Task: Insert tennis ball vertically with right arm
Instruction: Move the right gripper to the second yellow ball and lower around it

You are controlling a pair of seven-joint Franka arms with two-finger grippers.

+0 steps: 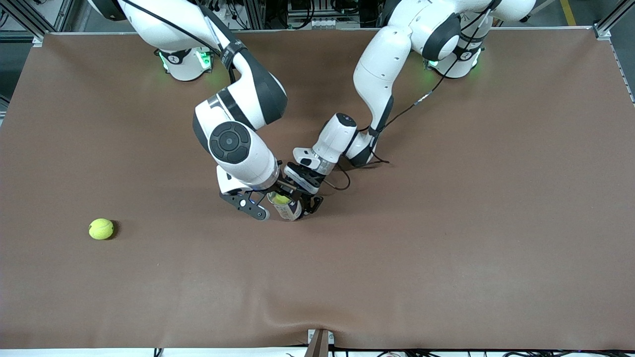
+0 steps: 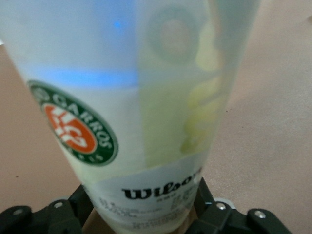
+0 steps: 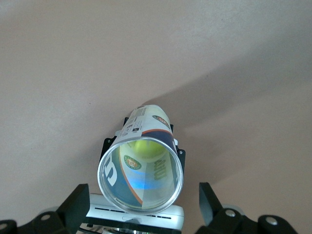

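Right wrist view: right tool [image 3: 141, 207] wide open over the can [image 3: 140, 178], ball [image 3: 147, 148] inside; left tool [image 1: 297, 201] clamps the can mid-bench.

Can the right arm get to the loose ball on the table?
Probably yes: the right gripper is open over the can, and bare table lies between it and the ball.

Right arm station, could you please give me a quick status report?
Right gripper open above the can. Left gripper shut on the can, holding it upright. One tennis ball inside; spare ball on the table toward the right arm's end. Nothing blocking.
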